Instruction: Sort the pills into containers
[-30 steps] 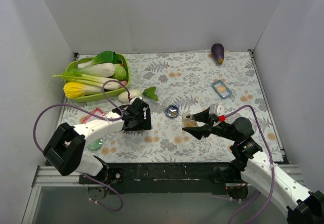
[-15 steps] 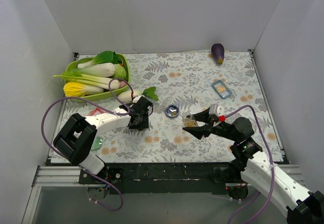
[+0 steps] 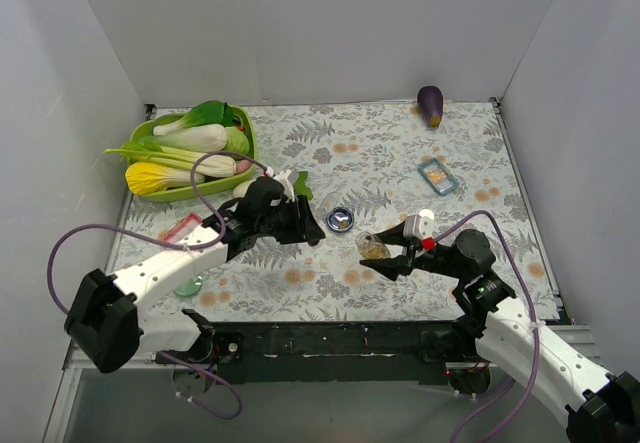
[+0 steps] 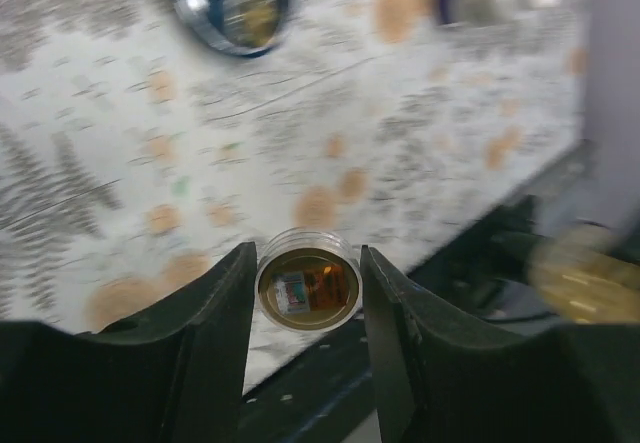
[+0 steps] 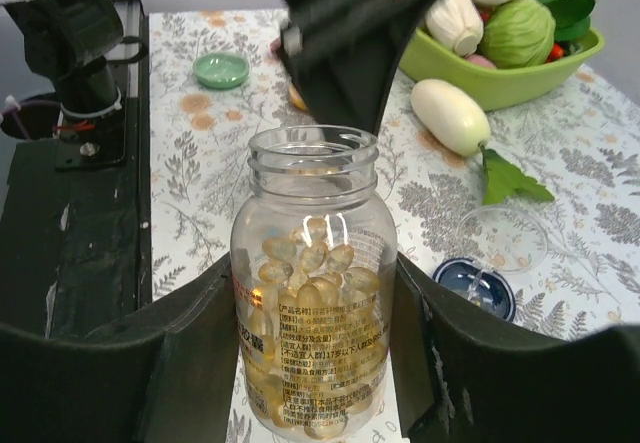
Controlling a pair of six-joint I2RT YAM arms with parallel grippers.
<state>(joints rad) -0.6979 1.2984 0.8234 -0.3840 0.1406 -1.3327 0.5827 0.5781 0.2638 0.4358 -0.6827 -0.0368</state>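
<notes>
Two grips, round lid (image 4: pixel 308 291) seemingly clamped in left tool (image 4: pixel 308 263), pill bottle (image 5: pixel 312 253) in right tool (image 5: pixel 310 298)

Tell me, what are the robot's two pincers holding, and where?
Left pincer grips a small lid by its round sides. Right pincer grips an open pill bottle around its middle.

Bright even light; left wrist view smeared, perhaps by motion.
</notes>
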